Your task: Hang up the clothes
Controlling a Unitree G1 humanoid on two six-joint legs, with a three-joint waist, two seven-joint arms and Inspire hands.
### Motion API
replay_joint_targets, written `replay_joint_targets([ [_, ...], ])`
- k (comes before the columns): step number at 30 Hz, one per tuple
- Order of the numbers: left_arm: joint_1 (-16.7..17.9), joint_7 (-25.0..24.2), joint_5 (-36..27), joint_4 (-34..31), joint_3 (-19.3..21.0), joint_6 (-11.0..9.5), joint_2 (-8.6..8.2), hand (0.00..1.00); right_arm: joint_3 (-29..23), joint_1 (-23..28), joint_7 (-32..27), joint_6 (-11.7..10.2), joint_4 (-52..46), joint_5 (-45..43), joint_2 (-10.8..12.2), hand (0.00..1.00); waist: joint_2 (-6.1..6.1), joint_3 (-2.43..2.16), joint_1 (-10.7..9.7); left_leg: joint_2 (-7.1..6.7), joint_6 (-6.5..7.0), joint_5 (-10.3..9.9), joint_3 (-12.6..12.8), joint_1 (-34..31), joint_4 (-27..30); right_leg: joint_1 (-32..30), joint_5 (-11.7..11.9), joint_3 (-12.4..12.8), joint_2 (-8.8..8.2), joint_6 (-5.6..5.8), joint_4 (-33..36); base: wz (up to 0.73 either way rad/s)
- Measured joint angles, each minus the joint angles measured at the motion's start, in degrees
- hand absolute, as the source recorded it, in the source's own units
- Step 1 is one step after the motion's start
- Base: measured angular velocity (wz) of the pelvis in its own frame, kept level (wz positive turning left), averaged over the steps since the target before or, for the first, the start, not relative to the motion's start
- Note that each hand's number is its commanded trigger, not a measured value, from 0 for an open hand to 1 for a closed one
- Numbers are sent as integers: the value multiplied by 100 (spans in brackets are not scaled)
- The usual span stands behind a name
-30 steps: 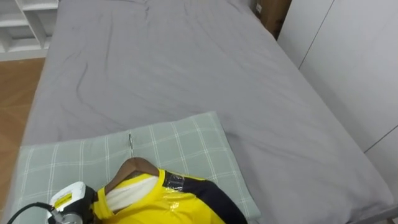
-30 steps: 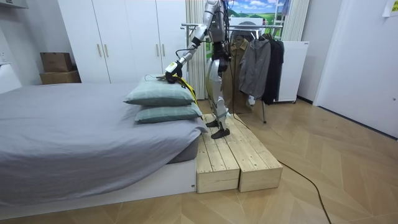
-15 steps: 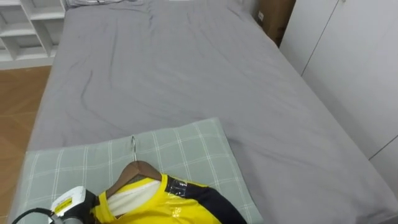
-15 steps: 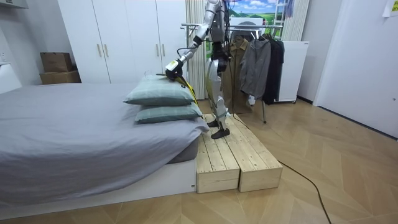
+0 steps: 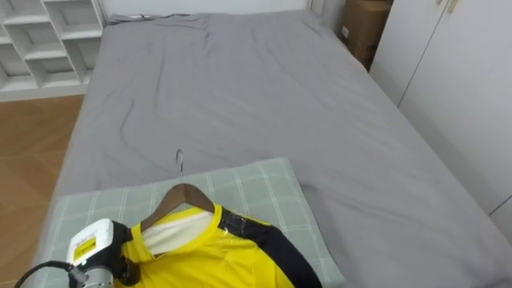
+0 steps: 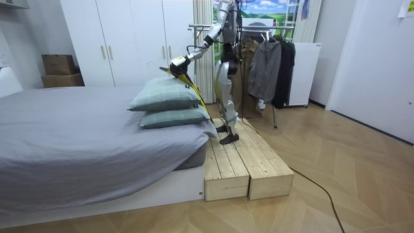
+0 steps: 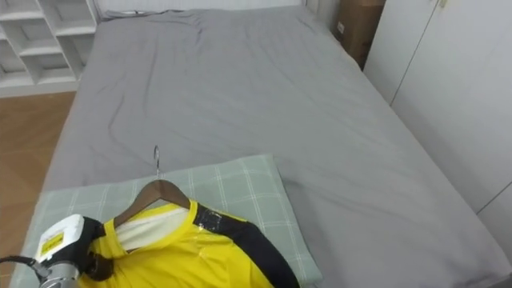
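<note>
robot: standing upright on the wooden platform (image 6: 242,162) at the foot end of the bed (image 5: 240,88), facing down the length of it, left arm stretched out over the pillows

left hand: (image 5: 112,260) comes in at the lower left of the eye views, right at the shirt's shoulder. Dark fingers are curled onto the shoulder of the shirt where the hanger's arm ends, so it's got a grip there

yellow shirt: (image 5: 208,260) yellow with a dark sleeve and a white inner collar, on the hanger. It's over the foot-end part of the top pillow. In the room view it's off the pillow and dangles from the hand down past the pillow's edge on the platform side

hanger: (image 5: 186,196) wooden, inside the shirt's neck, top of it poking out. The metal hook (image 5: 180,160) points toward the head of the bed, out past the pillow's far edge

top pillow: (image 5: 256,188) pale green check, stacked on a second pillow (image 6: 173,118) at the bed's foot end

bed cover: plain grey, a few wrinkles

around the room: clothes rack (image 6: 259,29) with dark garments (image 6: 268,68) behind the robot, white wardrobe (image 6: 123,39) along the wall, cardboard box (image 5: 364,24) off the bed's far right corner, white shelf unit (image 5: 40,40) off the far left corner
</note>
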Motion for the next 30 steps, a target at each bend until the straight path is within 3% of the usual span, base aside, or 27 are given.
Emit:
replay_joint_targets([
  [5, 38, 329, -70, -543, 0, -29, 0, 100, 3, -2, -93, -2, -11, 153, -3, 0, 31, -14, 23, -20, -12, 8, -112, -14, -6, 26, -1, -72, -4, -1, -26, 9],
  [14, 530, 878, -285, -2036, -6, -107, -102, 100, 4, -136, -198, -47, 164, 392, -3, 0, 81, -37, 9, -95, -15, 12, -345, 125, -75, 299, 11, -274, -27, 6, -197, 9],
  [17, 637, 1175, -302, -2530, -5, -263, -104, 100, 1, -133, -198, -47, 165, 391, -5, 0, 100, -31, 37, -97, -23, 17, -371, 178, -112, 353, 11, -321, -31, 6, -200, 10],
  [22, 645, 1407, -305, -2729, 5, -360, -111, 100, -2, -128, -145, -36, 179, 348, -6, 0, 171, -48, 125, -171, -28, 21, -378, 459, -213, 609, -14, -302, -56, 29, -333, 1],
  [25, 647, 1504, -297, -2829, 27, -363, -182, 100, -5, -131, -96, -12, 257, 335, -16, 0, 226, -86, 163, -192, -13, 31, -379, 491, -241, 627, -14, -294, -70, 38, -367, 0],
  [30, 825, 1650, -303, -3201, 76, -363, -180, 100, -6, -118, -41, 58, 383, 350, -17, 0, 232, -87, 161, -209, -21, 47, -404, 568, -304, 714, -15, -314, -72, 40, -377, 2],
])
